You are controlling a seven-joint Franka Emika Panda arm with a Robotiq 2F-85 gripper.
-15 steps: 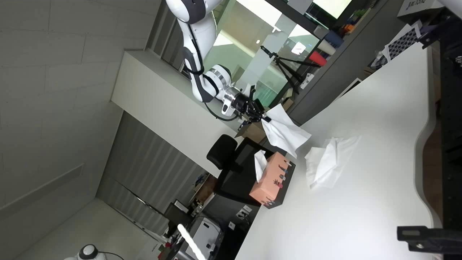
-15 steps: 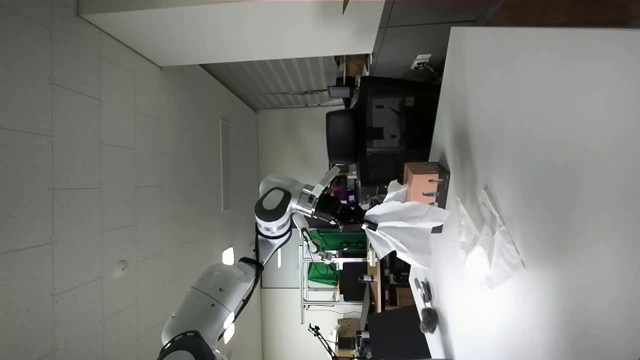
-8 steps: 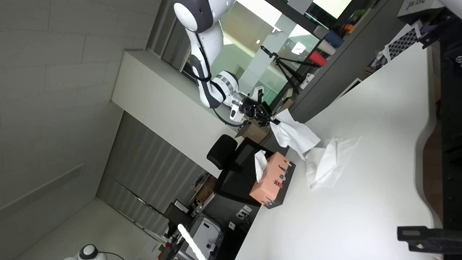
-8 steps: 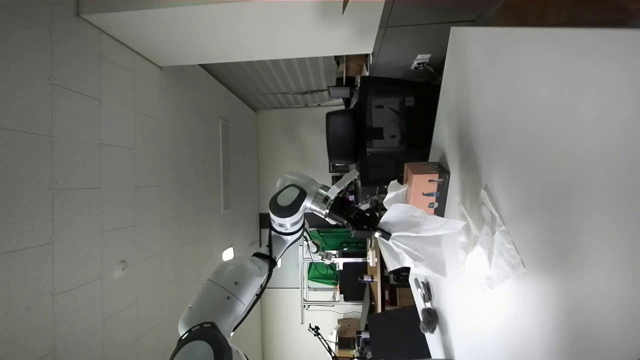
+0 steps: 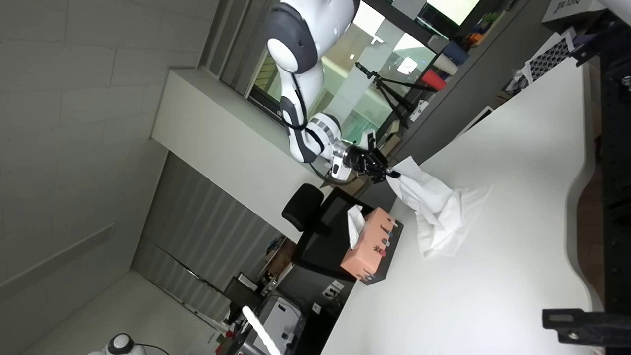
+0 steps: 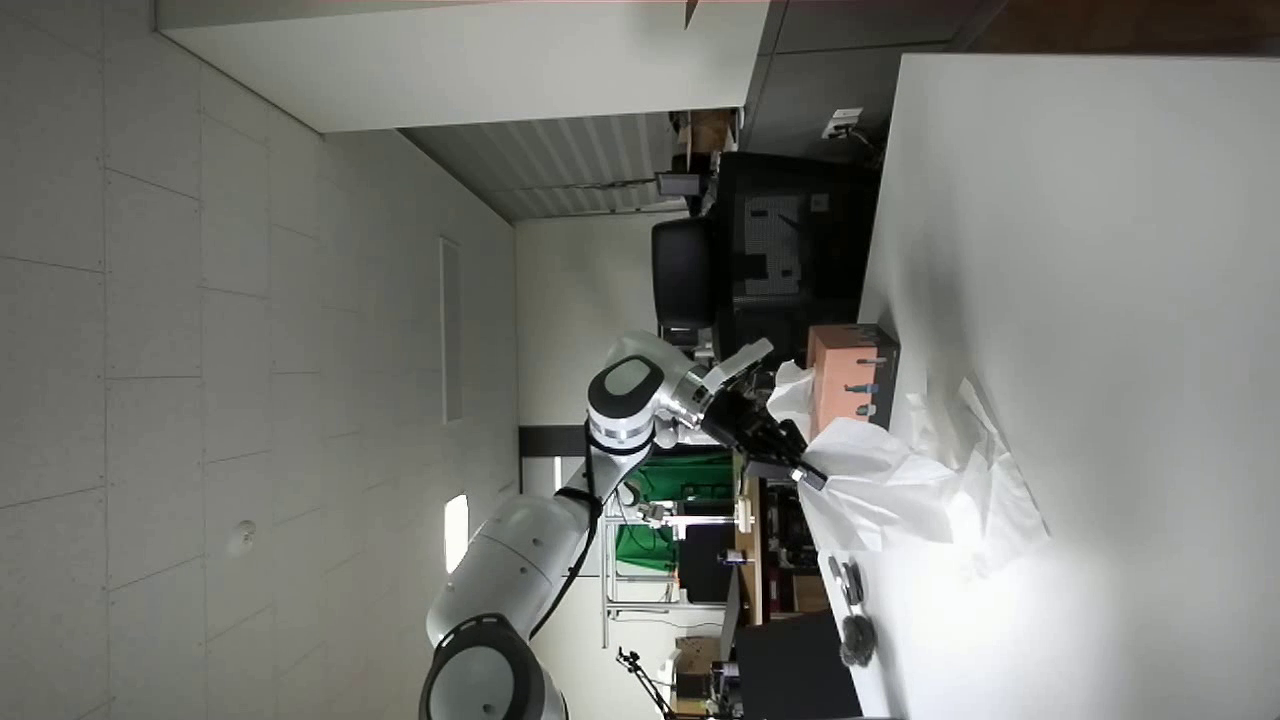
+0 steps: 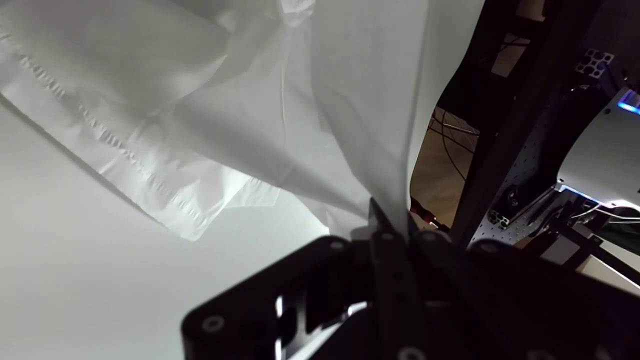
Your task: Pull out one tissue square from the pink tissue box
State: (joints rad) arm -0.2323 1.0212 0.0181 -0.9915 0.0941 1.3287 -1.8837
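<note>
The pink tissue box [image 5: 367, 246] with a dark base stands at the table's edge and also shows in an exterior view [image 6: 842, 380]. A white tissue tuft [image 5: 355, 226] sticks out of its top. My gripper [image 5: 393, 173] is shut on a white tissue [image 5: 416, 185], beside the box and above the table. The held tissue fans out from the fingertips in the wrist view [image 7: 345, 115]. Its hanging end overlaps another crumpled tissue [image 6: 1000, 500] lying on the table; whether they touch is hard to tell. The box is out of the wrist view.
The white table [image 5: 473, 305] carries the box and the lying tissue. Both exterior views are rotated sideways. A black chair [image 6: 790, 260] stands behind the table edge. Small dark items [image 6: 857, 640] lie near that edge. A black bracket [image 5: 567, 321] is at the opposite side.
My gripper has moved with the tissue past the box and down toward the table. The hanging end has come over the lying tissue. The box and its tuft have not moved.
</note>
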